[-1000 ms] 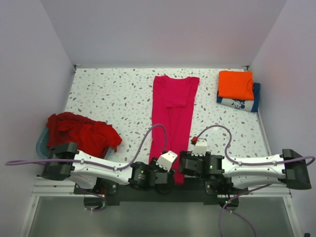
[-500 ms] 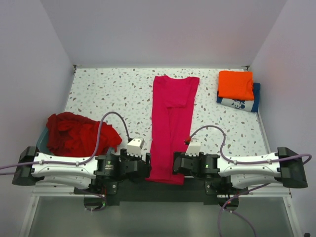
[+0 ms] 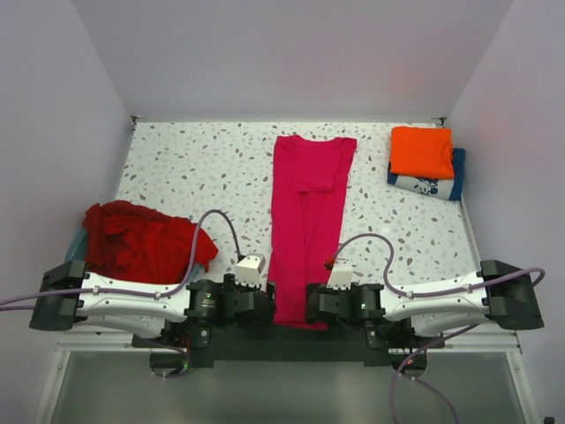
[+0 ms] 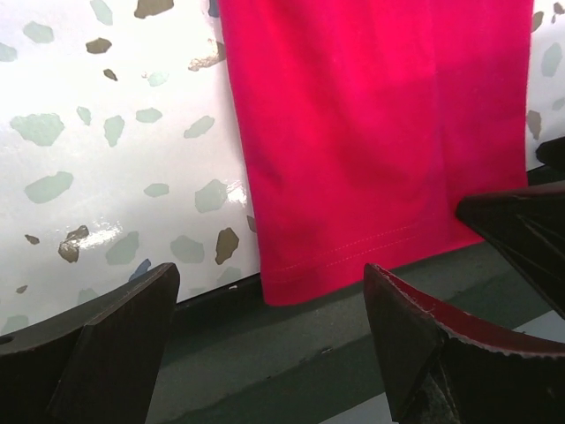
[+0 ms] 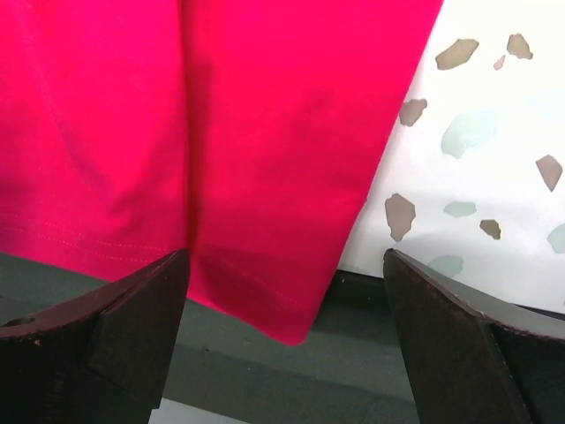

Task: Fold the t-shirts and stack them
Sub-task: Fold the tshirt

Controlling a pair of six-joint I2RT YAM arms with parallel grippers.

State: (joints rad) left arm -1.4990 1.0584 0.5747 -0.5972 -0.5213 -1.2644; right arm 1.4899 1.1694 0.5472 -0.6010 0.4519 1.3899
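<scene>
Both agape, left tool (image 4: 274, 349) and right tool (image 5: 287, 340) flank the pink t-shirt (image 3: 307, 208) hem.

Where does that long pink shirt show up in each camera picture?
Top view: pink shirt lies lengthwise, centre.
Left wrist: pink shirt fills upper right.
Right wrist: pink shirt fills upper left.
Shared landmark: its stitched hem overhanging the dark near edge of the table.

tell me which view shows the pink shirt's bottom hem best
Left wrist: the hem runs across the frame with its stitch line sharp, overhanging the table edge. Right wrist shows it up to its right corner, softer. Top external shows the hem small, flanked by the left gripper and right gripper.
</scene>
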